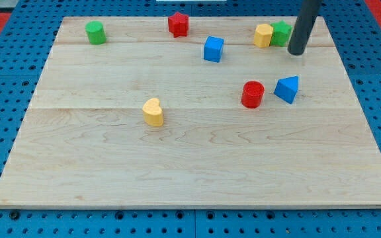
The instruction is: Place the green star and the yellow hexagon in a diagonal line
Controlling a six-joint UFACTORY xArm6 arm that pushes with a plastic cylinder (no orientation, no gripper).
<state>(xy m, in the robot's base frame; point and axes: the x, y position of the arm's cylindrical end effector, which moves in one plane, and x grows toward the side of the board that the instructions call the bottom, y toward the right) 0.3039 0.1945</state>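
The yellow hexagon (263,36) sits near the view's top right of the wooden board (190,165). The green star (281,33) touches its right side. My tip (297,52) is just to the right of the green star and slightly below it, very close to it; whether it touches is unclear.
A green cylinder (96,32) is at the top left. A red star (178,24) is at top centre, a blue cube (213,49) below and right of it. A red cylinder (252,94) and a blue triangle (287,88) lie mid-right. A yellow heart (153,112) lies mid-board.
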